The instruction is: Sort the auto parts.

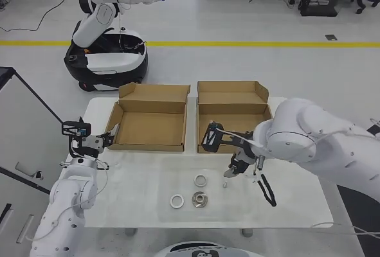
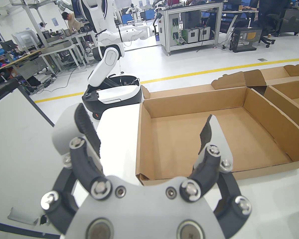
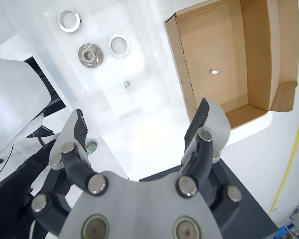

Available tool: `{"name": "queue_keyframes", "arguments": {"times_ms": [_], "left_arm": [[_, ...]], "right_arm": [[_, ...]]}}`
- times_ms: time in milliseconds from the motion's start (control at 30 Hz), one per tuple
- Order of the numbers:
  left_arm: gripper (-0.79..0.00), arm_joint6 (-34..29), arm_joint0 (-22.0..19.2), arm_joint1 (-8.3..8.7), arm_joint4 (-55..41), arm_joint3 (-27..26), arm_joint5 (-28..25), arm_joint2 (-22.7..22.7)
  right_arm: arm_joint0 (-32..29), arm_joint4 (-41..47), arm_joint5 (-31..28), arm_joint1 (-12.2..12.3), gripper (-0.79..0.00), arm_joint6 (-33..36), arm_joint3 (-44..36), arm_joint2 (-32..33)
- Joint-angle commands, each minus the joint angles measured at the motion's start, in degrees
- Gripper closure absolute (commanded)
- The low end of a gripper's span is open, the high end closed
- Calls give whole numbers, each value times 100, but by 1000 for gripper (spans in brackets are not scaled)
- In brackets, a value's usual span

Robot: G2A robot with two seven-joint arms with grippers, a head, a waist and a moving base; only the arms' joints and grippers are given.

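your right claw (image 3: 141, 110) hangs released near the small silver bolt (image 3: 126, 84), likely bound for the right brown cardboard box (image 3: 214, 38) holding a matching bolt (image 3: 213, 71); left claw (image 2: 144, 116) rests released.

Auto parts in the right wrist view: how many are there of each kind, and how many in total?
Rings: 2
Disc with a hub: 1
Bolts: 2
Total: 5
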Motion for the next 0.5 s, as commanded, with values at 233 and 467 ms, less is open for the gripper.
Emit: {"name": "queue_keyframes", "arguments": {"times_ms": [233, 467], "left_arm": [[-785, 0, 0, 0, 0, 0, 0, 0], [-785, 0, 0, 0, 0, 0, 0, 0]], "right_arm": [[476, 278, 236, 14, -785, 0, -69, -611], [476, 278, 236, 14, -785, 0, -69, -611]]}}
